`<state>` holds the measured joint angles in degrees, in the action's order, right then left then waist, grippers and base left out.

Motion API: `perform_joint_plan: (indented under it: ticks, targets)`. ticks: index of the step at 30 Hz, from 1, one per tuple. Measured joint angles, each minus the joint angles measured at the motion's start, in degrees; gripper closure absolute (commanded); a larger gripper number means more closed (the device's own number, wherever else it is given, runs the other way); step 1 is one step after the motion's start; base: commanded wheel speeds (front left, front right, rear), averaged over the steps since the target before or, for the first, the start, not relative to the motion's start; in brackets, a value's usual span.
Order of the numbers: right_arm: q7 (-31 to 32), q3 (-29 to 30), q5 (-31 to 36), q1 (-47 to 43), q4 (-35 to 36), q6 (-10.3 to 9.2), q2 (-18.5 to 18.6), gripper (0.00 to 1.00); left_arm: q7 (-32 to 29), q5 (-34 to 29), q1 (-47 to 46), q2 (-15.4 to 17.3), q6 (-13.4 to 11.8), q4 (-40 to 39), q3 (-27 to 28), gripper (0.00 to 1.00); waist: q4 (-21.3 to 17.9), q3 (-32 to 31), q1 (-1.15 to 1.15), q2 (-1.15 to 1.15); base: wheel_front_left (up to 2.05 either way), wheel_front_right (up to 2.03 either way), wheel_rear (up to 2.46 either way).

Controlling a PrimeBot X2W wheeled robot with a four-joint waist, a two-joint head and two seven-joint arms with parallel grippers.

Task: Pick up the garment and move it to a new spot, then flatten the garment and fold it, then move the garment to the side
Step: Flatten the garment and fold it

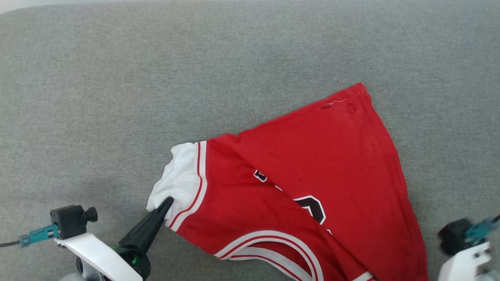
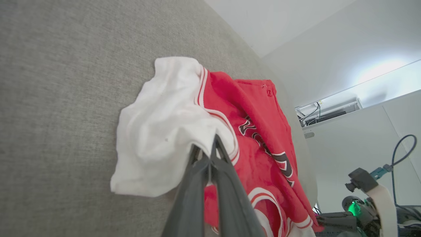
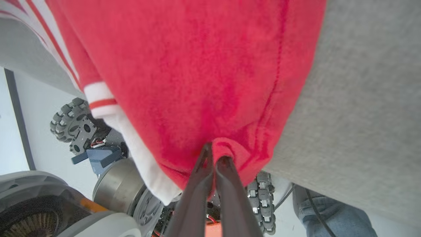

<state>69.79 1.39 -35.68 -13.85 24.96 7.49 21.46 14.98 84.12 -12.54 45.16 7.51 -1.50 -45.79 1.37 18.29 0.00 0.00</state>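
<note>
The garment [image 1: 304,183], a red jersey with white sleeves, striped trim and black lettering, lies crumpled and folded over itself on the grey surface at centre right. My left gripper [image 1: 167,202] is shut on the white sleeve [image 2: 164,131] at the garment's left end, and in the left wrist view my left gripper [image 2: 210,148] pinches that sleeve's edge. In the right wrist view my right gripper [image 3: 213,154] is shut on a fold of red cloth [image 3: 210,82] at the garment's near edge, which hangs over the surface's front edge.
The grey fabric surface [image 1: 156,78] stretches wide and bare to the left and far side. Below its front edge the right wrist view shows the robot's wheeled base [image 3: 75,121] and a person's leg in jeans [image 3: 332,214]. A white wall [image 2: 329,49] stands beyond.
</note>
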Motion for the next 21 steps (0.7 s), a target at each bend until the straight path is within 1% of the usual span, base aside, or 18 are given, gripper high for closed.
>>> perform_joint_plan:
  ticks: [3,6,8,11,13,14,16,18,21]
  targets:
    - [-1.3,3.7,-0.5,1.8,2.2,0.00,1.1,0.00,0.0,-0.3,0.0,-0.3,0.0,0.1,0.6,1.00,0.0,0.2,0.00,0.00,0.00,0.00,0.00]
    - [-1.3,8.8,-1.4,6.0,5.7,0.00,2.6,0.00,0.0,-1.0,0.0,-0.7,0.0,0.0,0.8,1.00,0.2,0.6,0.00,0.00,0.00,0.00,0.00]
    - [-2.0,11.8,-1.5,10.8,6.7,0.00,2.8,0.00,0.0,-1.2,-0.1,-1.1,0.0,-0.1,0.7,1.00,0.6,1.0,0.00,0.00,0.00,0.00,0.00]
    - [-3.9,12.9,0.1,19.6,5.2,0.00,3.0,0.00,0.0,-1.5,-1.1,-1.7,0.0,-0.3,0.4,1.00,1.5,1.9,0.00,0.00,0.00,0.00,0.00]
    - [-5.5,10.8,1.9,25.1,2.1,0.00,3.2,0.00,0.0,-1.6,-2.2,-2.2,0.0,-0.3,0.2,1.00,2.2,2.6,0.00,0.00,0.00,0.00,0.00]
    - [-6.9,9.6,2.9,27.9,0.0,0.00,2.6,0.00,0.0,-1.5,-2.5,-2.5,0.0,-0.4,0.2,1.00,2.6,3.0,0.00,0.00,0.00,0.00,0.00]
    - [-8.9,5.8,5.0,33.3,-5.0,0.00,2.1,0.00,0.0,-1.5,-3.2,-3.1,0.0,-0.4,0.1,1.00,3.2,3.9,0.00,0.00,0.00,0.00,0.00]
    - [-10.3,1.9,7.2,37.4,-10.4,0.00,1.7,0.00,0.0,-1.5,-4.1,-3.8,0.0,-0.6,-0.3,1.00,3.9,4.8,0.00,0.00,0.00,0.00,0.00]
    - [-10.9,-2.3,9.1,41.6,-18.0,0.00,1.1,0.00,0.0,-1.6,-5.3,-4.5,0.0,-0.5,-1.5,1.00,5.4,6.0,0.00,0.00,0.00,0.00,0.00]
